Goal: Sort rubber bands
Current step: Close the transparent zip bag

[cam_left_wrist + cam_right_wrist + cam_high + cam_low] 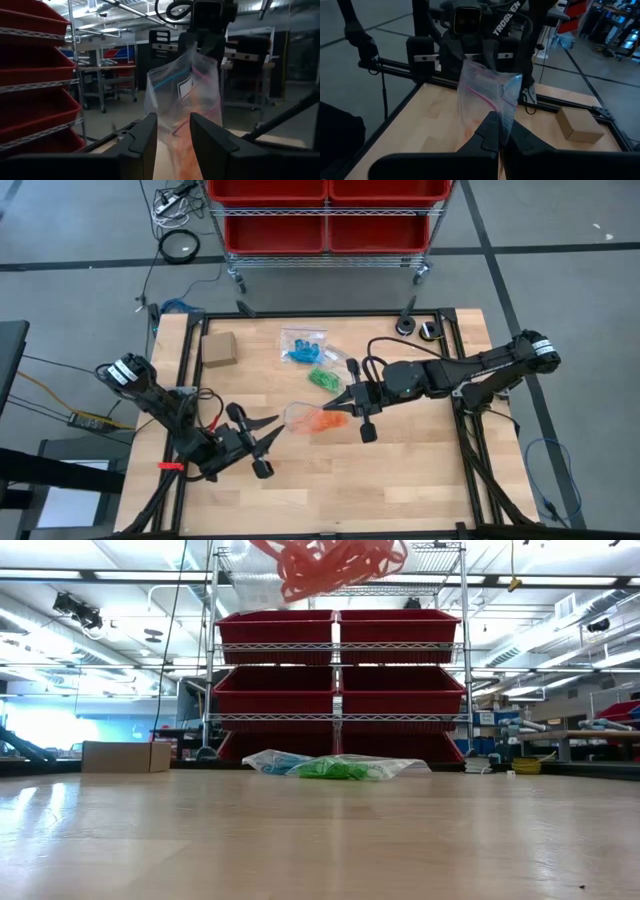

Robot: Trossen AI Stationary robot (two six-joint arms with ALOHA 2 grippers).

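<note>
A clear zip bag (300,416) holding orange rubber bands (322,422) hangs over the table's middle between my two grippers. My right gripper (340,406) is shut on the bag's upper edge. My left gripper (276,430) comes from the near left, its fingers part open at the bag's upper end. In the low view the orange bands (330,562) show, high above the tabletop. A bag of blue bands (303,345) and a bag of green bands (323,378) lie flat on the table farther back. My left gripper is by the bag's mouth with its two part-open fingers, which come about level from the table's left. My right gripper pinches the bag's top edge (199,54), above the coloured zip stripes, between its shut fingers. They come about level from the table's right. The bag is clear of the table and hangs down from my right gripper, the bands sagging in its belly.
A small tan cardboard box (218,348) stands at the table's far left. A wire rack with red bins (325,215) stands behind the far edge. The near half of the wooden tabletop (400,480) is bare.
</note>
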